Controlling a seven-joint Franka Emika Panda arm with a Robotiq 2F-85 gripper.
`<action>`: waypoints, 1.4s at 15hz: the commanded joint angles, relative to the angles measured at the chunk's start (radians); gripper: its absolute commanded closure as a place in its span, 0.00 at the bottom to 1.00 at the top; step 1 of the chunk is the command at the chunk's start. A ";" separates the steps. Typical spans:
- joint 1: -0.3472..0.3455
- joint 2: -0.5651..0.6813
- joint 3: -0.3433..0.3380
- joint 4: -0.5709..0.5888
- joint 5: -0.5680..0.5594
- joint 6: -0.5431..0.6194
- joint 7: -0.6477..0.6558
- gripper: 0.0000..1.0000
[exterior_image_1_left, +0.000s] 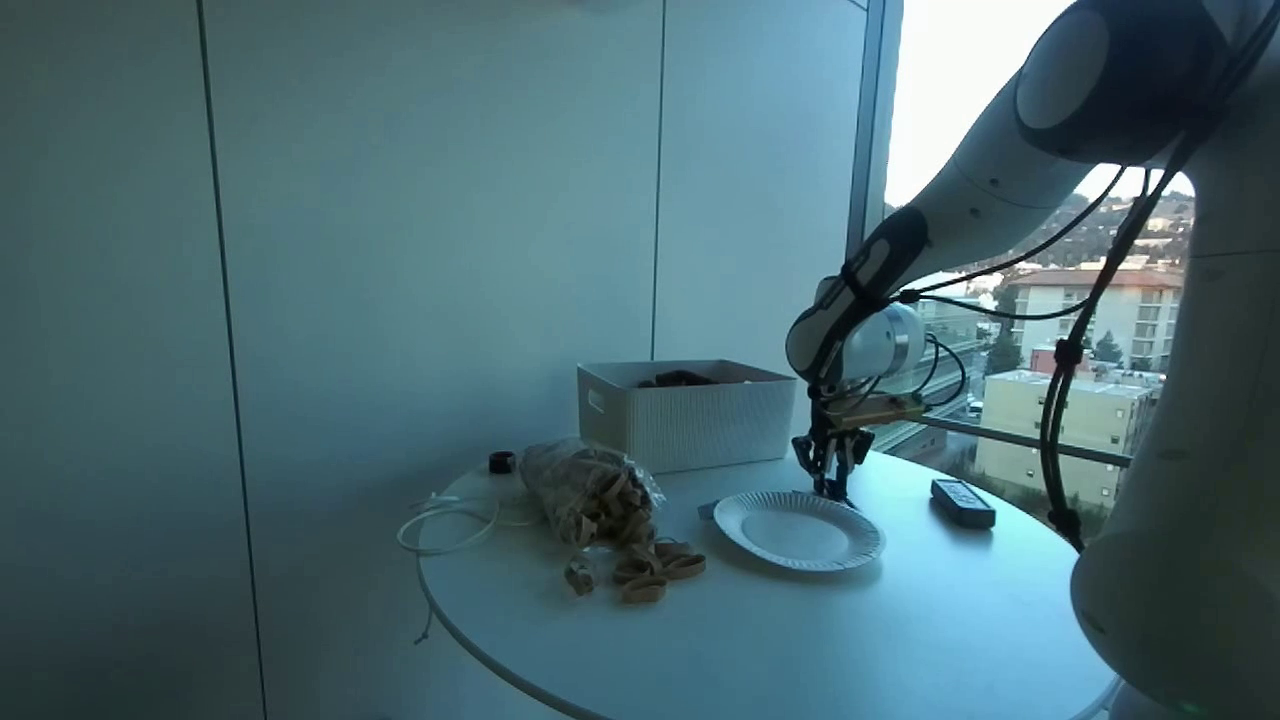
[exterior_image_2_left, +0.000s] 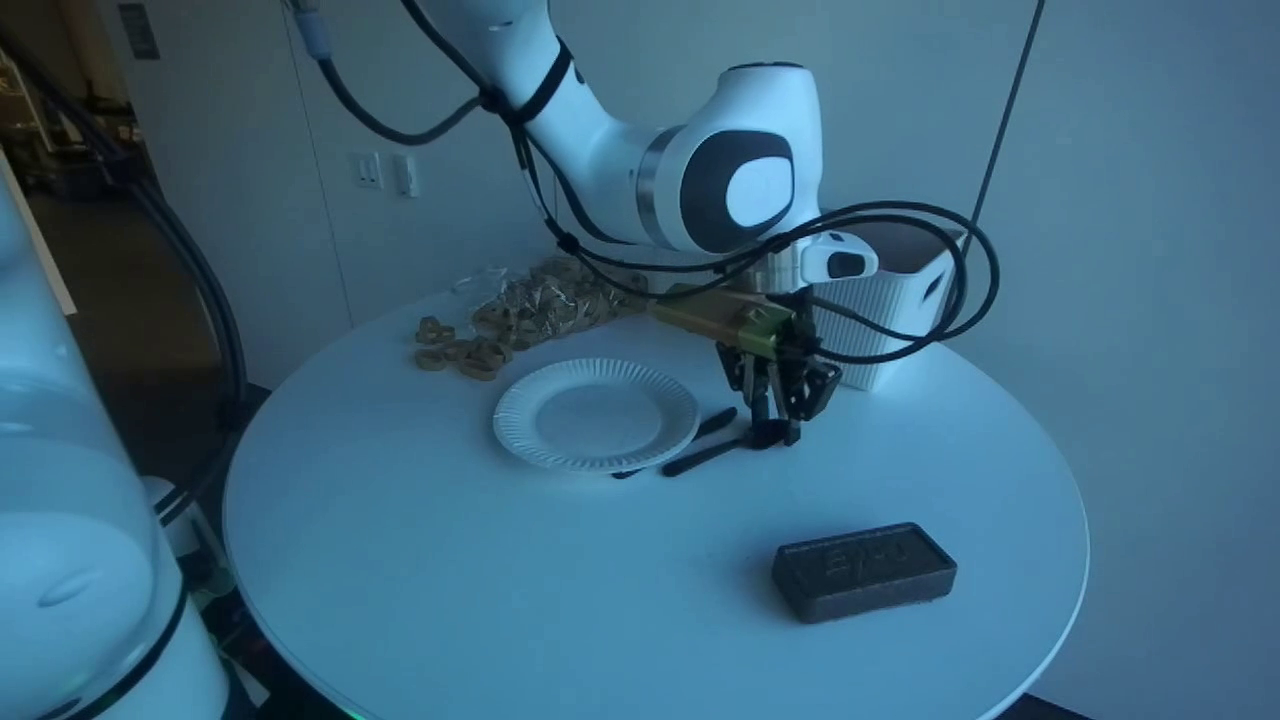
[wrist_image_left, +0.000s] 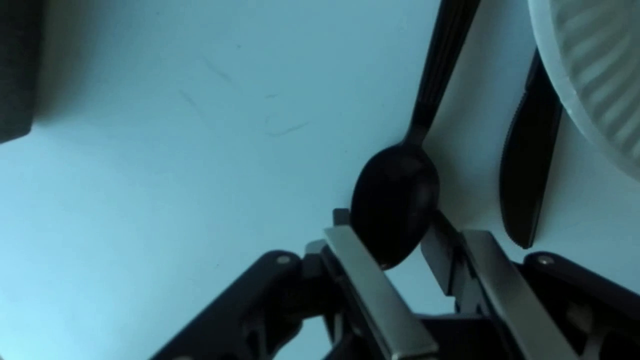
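My gripper (wrist_image_left: 388, 222) points down at the table, its fingers on either side of the bowl of a black spoon (wrist_image_left: 397, 192). Both fingertips appear to touch the bowl's edges. The spoon's handle runs away toward the top of the wrist view; the spoon also shows in an exterior view (exterior_image_2_left: 705, 458). A black knife (wrist_image_left: 531, 170) lies beside the spoon, partly hidden under the rim of a white paper plate (wrist_image_left: 555, 65). The gripper also shows in both exterior views (exterior_image_1_left: 832, 488) (exterior_image_2_left: 777, 425), right beside the plate (exterior_image_1_left: 800, 532) (exterior_image_2_left: 597, 415).
A dark rectangular block (exterior_image_2_left: 865, 572) lies on the round white table (exterior_image_2_left: 560, 600). A ribbed white bin (exterior_image_1_left: 700, 430) with dark contents stands at the back. A clear bag of tan bands (exterior_image_1_left: 590, 490), loose bands (exterior_image_1_left: 645, 575), a dark roll (exterior_image_1_left: 502, 462) and a white cord (exterior_image_1_left: 450, 548) lie near the edge.
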 joint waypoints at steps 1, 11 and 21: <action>0.002 0.010 -0.008 0.027 0.019 -0.005 -0.014 0.84; 0.008 -0.026 -0.003 0.036 0.031 -0.022 -0.037 0.81; 0.092 -0.275 0.026 0.053 0.085 -0.362 -0.367 0.82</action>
